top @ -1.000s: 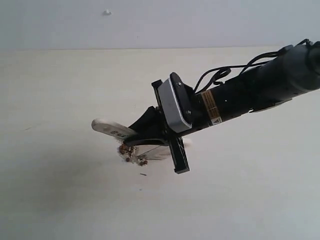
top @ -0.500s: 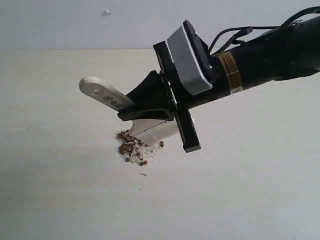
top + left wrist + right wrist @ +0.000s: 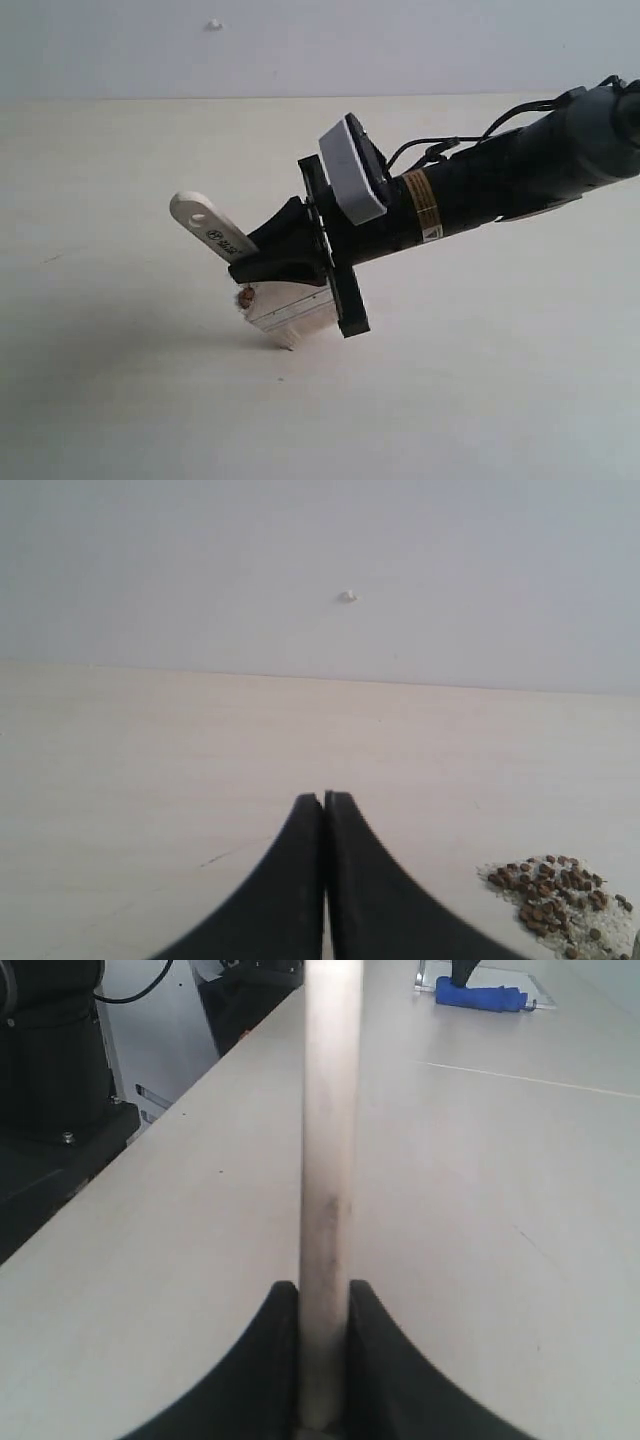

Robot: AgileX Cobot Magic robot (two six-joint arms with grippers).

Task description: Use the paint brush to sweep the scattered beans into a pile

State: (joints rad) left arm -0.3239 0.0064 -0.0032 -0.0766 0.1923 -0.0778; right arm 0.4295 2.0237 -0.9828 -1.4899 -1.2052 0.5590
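My right gripper (image 3: pixel 252 262) reaches in from the right of the exterior view and is shut on the wooden handle of the paint brush (image 3: pixel 212 231). The brush tilts down, with its silver ferrule (image 3: pixel 290 306) low over the table and its pale bristles touching the surface. It covers most of the beans (image 3: pixel 243 296); only a few show at its left edge. In the right wrist view the handle (image 3: pixel 328 1160) runs edge-on between the right gripper's (image 3: pixel 323 1295) fingers. The left gripper (image 3: pixel 324 800) is shut on nothing and sees the beans (image 3: pixel 550 890) piled with whitish grains.
The pale table (image 3: pixel 120 380) stretches to a grey wall with a small white mark (image 3: pixel 213 24). In the right wrist view a blue object (image 3: pixel 480 996) lies at the table's far end, and a black machine base (image 3: pixel 50 1060) stands beyond the table edge.
Half a second ago the brush was lifted above the exposed pile. It has since dropped down and left onto the beans, hiding most of them.
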